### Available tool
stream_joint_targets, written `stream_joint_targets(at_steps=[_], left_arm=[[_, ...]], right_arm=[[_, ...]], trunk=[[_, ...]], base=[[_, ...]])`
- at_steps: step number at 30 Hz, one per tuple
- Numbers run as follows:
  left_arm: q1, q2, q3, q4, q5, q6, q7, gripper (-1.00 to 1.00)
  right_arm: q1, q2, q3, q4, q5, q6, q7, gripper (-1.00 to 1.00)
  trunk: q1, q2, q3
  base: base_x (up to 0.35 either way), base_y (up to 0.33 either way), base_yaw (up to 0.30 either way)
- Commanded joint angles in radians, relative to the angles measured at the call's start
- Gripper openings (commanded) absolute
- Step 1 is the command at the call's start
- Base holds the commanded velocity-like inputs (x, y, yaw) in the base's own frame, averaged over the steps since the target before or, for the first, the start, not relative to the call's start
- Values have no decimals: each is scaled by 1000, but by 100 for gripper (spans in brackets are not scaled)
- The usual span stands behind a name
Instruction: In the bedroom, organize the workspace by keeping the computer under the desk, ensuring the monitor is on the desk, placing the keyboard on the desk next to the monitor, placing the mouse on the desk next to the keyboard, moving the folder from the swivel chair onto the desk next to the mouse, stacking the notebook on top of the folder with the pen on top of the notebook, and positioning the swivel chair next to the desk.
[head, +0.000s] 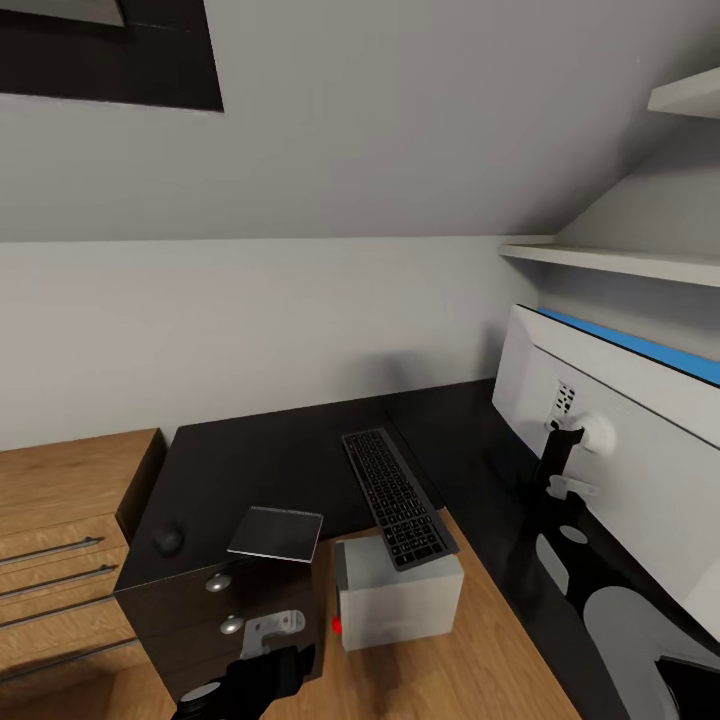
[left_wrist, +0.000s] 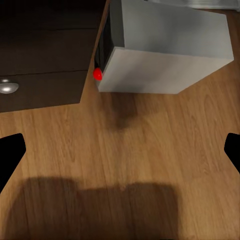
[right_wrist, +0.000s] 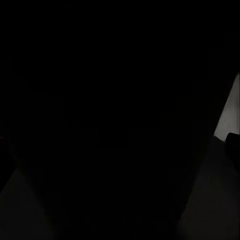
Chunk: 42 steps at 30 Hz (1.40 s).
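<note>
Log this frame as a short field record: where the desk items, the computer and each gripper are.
desk: dark top, bears all items below
keyboard: near end overhangs the desk edge above the computer
monitor: seen from behind, at right
mouse: near left corner
grey flat item: at front edge, identity unclear
computer: on wood floor beside the drawers
left gripper: open, over floor
right gripper: dark view, cannot tell

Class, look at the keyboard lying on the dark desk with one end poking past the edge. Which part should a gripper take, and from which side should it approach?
Grip the keyboard at its near end, which overhangs the desk edge above the computer. Come in from the robot's side, one of the fingers above and one below. The board is thin and flat, so only that overhang leaves room beneath it. This is a judgement from the head view.
</note>
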Motion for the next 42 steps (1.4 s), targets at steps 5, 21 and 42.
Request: stream_joint_targets(at_steps=[5,21,42], left_arm=[[-1,1,-2,-1,8,0,9,100],[-1,1,-3,0,8,0,9,100],[-1,1,-4,0,9,0,9,100]], right_arm=[[-1,0,0,1,-6,-5,0,100],[-1,-1,3,1,-4,-4,1,100],[-1,2,3,1,-3,-4,2,100]], trunk=[[0,-1,-1],[0,-1,-1],[0,-1,-1]], base=[[0,0,0],[0,0,0],[0,0,0]])
